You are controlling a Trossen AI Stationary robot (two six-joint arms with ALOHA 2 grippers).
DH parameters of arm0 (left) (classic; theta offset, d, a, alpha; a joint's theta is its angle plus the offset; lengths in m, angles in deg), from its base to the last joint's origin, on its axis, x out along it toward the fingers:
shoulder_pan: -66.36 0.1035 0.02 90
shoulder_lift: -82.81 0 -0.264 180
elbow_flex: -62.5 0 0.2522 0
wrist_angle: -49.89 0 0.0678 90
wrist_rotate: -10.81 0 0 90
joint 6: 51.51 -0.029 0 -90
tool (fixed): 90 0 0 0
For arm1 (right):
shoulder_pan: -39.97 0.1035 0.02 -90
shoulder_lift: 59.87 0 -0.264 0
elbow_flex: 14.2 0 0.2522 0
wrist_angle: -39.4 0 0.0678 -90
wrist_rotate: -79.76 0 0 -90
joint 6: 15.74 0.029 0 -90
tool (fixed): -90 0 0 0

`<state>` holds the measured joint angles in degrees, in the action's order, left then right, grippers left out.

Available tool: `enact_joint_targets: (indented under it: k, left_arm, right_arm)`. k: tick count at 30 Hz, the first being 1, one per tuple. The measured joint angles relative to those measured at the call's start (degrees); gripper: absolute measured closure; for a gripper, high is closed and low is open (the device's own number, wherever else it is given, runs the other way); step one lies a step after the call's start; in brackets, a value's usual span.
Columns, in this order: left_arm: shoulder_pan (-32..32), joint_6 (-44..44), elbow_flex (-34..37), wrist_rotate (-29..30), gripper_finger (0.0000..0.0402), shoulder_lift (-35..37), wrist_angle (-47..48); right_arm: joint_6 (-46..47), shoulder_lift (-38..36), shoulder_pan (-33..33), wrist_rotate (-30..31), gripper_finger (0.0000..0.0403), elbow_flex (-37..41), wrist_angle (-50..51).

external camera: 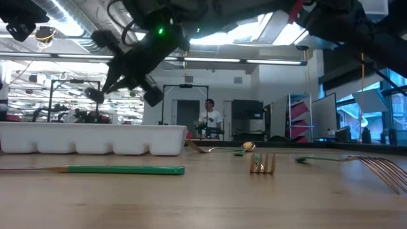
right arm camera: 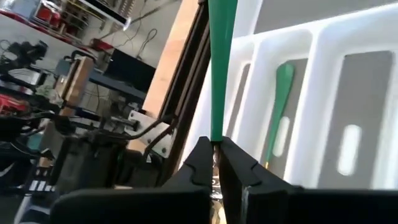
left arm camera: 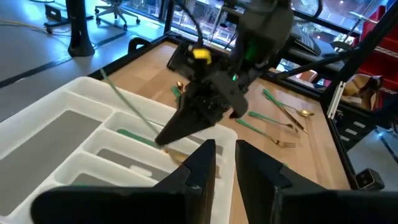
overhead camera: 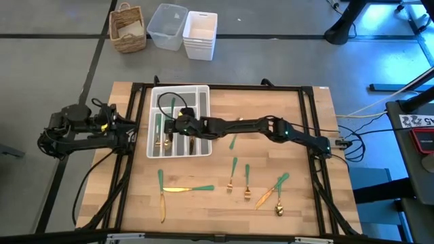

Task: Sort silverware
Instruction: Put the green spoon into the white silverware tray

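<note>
Fingers of right gripper (right arm camera: pixel 216 163): clenched on green-handled utensil (right arm camera: pixel 221 68), handle rising beyond fingertips, over white tray (right arm camera: pixel 323 43). Step: placing piece. Next: lower into a slot, probably beside its kind, then release. Left gripper (left arm camera: pixel 225 163): parted, empty, nearby.

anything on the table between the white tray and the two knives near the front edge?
Nothing. In the high view, bare wood separates the white tray from the two knives; the other cutlery lies off to the right.
</note>
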<state>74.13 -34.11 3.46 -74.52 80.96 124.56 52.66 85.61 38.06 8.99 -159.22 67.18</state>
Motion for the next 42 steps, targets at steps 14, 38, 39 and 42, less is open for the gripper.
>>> enact_joint_targets:
  k: [14,38,39,42]
  left_arm:
    - [-0.02,-0.20,0.00,0.02,0.0345,0.00,0.08]
    - [-0.02,-1.05,0.02,0.02,0.0345,-0.01,0.28]
    - [-0.02,-1.09,0.02,0.02,0.0345,-0.02,0.28]
    - [-0.02,-1.19,0.02,0.01,0.0345,-0.02,0.28]
  right_arm:
    - [0.99,6.28,0.00,-3.74,0.0398,0.02,-7.70]
    - [0.13,10.26,-0.27,-8.38,0.0355,0.04,-13.45]
    - [0.21,10.35,-0.35,-8.67,0.0351,0.05,-14.35]
    - [0.32,10.37,-0.73,-8.86,0.0337,0.04,-14.21]
